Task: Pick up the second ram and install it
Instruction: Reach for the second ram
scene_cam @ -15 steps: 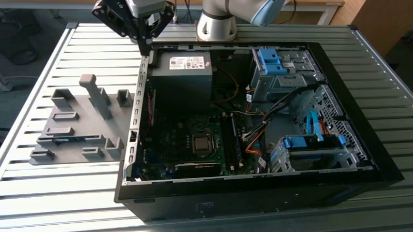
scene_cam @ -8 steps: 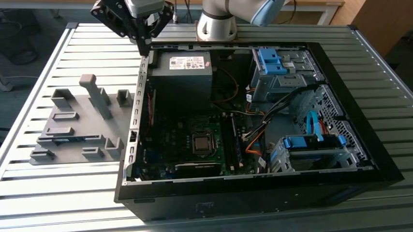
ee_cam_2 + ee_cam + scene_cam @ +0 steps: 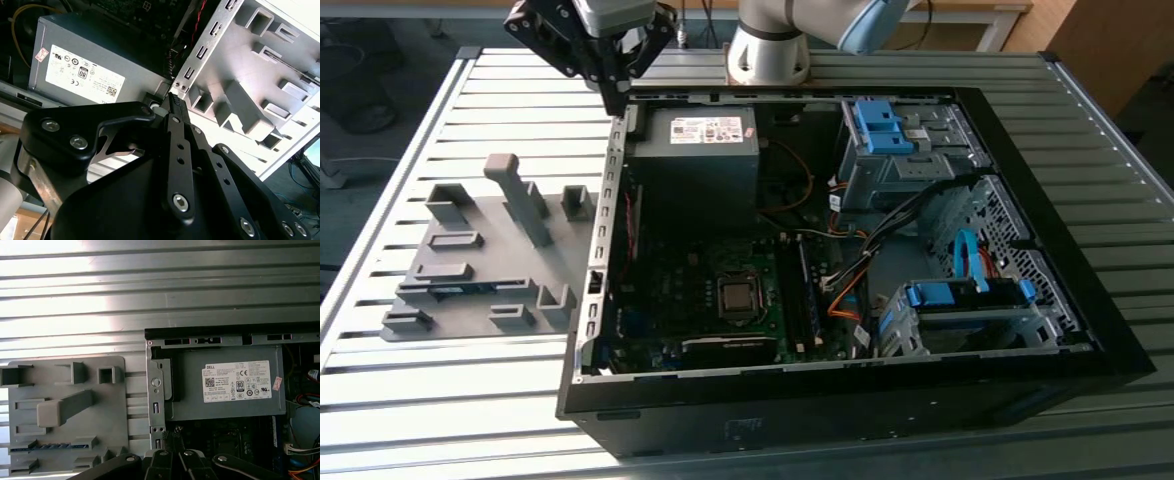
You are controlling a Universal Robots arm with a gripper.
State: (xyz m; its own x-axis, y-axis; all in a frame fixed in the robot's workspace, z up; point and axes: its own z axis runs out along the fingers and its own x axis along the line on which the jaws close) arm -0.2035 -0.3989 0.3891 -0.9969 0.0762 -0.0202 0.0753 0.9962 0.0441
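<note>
My gripper hangs over the far left corner of the open computer case, on the exterior view's left. My 2 fingers are pressed together to a single point, with nothing between them. In both wrist views the tip sits just above the case's perforated metal edge, beside the grey power supply with its white label.

The second ram is well apart from me. It lies as a thin blue strip in a slot of the grey holder tray, near that tray's near edge. In the first wrist view it shows as a row of blue segments set into the tray. The tray lies flat on the slatted metal table, just left of the case, and carries 1 tall upright peg among lower blocks.

Inside the case I see the motherboard and 2 light-blue drive brackets, 1 far and 1 near, both on the exterior view's right.
</note>
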